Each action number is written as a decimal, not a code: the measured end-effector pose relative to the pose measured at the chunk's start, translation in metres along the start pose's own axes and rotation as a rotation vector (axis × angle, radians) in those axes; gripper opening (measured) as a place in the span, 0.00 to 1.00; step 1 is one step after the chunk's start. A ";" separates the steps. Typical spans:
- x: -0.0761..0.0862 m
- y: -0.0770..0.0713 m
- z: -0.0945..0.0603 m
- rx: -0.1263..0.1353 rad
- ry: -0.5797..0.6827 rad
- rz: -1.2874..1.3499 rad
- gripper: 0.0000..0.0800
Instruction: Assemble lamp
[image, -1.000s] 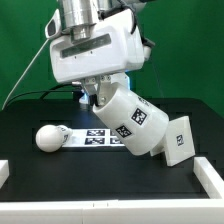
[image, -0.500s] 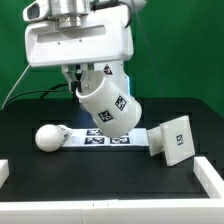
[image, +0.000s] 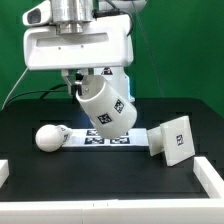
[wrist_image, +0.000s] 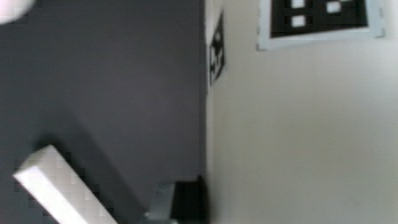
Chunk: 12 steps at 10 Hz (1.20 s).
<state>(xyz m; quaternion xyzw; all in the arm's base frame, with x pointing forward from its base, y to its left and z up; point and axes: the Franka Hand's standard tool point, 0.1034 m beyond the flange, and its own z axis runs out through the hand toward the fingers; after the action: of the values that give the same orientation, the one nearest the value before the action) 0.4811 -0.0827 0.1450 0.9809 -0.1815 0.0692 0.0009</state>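
Pinches, with the two-finger gripper (image: 82, 87), the upper end of a large matte white truncated-cone plastic shade (image: 105, 103); jaws pressed onto its rim, fingertips in sight below the broad white hand body (image: 80, 45). Holds the shade tilted and clear of the black table (image: 110, 185), one end up at the gripper, the other slanting down toward the exterior view's right. Black-and-white square tags on its side wall, facing the camera.

Directly beneath, flat on the table: the marker board (image: 92, 138), its middle blocked from sight by the hanging shade.

Just beside the board's end at the exterior view's left: a small matte white ball-headed bulb (image: 50, 137), lying on the table, stem toward the board; touching or not, impossible to tell.

Near the board's other end, at the exterior view's right: a squarish matte white base block (image: 178, 140), tipped up with one tagged face toward the camera, apart from the shade.

At the table's front corners, raised white border pieces (image: 5, 172). Behind everything, a green backdrop (image: 190, 60), with a thin black cable (image: 20, 85) running down at the exterior view's left.

From the wrist view, mostly the shade's white wall (wrist_image: 302, 130), very close, one tag at a corner; next to it dark table and a pale blurred bar, too blurred to name.
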 end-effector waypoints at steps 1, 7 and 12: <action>0.000 0.000 -0.002 -0.044 0.072 -0.057 0.06; 0.031 0.026 -0.017 -0.015 0.410 -0.247 0.06; 0.000 0.011 0.029 -0.045 0.382 -0.277 0.06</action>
<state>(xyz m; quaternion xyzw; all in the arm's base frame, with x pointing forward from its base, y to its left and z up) 0.4811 -0.0935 0.1156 0.9653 -0.0432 0.2488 0.0668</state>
